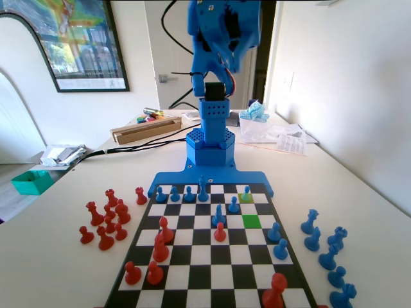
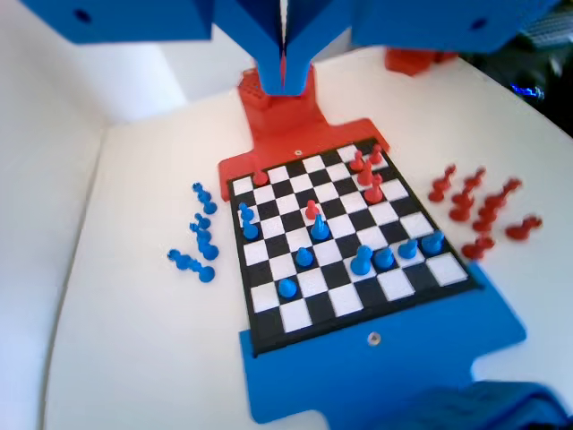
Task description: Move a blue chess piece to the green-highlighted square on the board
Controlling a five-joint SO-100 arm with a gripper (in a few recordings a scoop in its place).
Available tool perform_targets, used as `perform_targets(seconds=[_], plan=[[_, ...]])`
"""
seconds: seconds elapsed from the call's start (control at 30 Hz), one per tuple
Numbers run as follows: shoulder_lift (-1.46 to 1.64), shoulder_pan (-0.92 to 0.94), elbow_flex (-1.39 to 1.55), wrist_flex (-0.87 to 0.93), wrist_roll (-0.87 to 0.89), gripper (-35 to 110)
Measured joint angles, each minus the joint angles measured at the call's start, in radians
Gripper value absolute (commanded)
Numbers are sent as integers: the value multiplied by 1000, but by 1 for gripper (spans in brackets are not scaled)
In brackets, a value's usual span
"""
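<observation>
The board (image 1: 212, 263) lies in front of the blue arm (image 1: 221, 32), which is folded up high above it. In the wrist view my gripper (image 2: 285, 76) hangs far above the board (image 2: 269, 331), its jaws pressed together with nothing between them. The green-highlighted square (image 1: 252, 221) is bare. A blue pawn (image 1: 246, 193) stands on the olive-yellow square just behind the green one, and is the pawn nearest the board's lower left corner (image 2: 286, 288) in the wrist view. Another blue pawn (image 1: 234, 205) stands diagonally beside the green square.
Several more blue pieces (image 1: 189, 193) line the board's second row from the far edge, and two blue pawns (image 1: 278, 241) stand at its right edge. Red pieces (image 1: 160, 244) are on the near half. Taken blue pieces (image 1: 327, 247) lie right of the board, taken red pieces (image 1: 106, 221) left.
</observation>
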Motion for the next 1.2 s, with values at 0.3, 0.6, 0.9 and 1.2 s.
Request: perform_targets(seconds=[0.3, 0.6, 0.9, 1.2], plan=[[-193, -78, 41, -94, 221, 1], [-290, -133, 252, -298, 331, 2], [-359, -127, 480, -578, 333, 7], [-425, -158, 561, -689, 342, 11]])
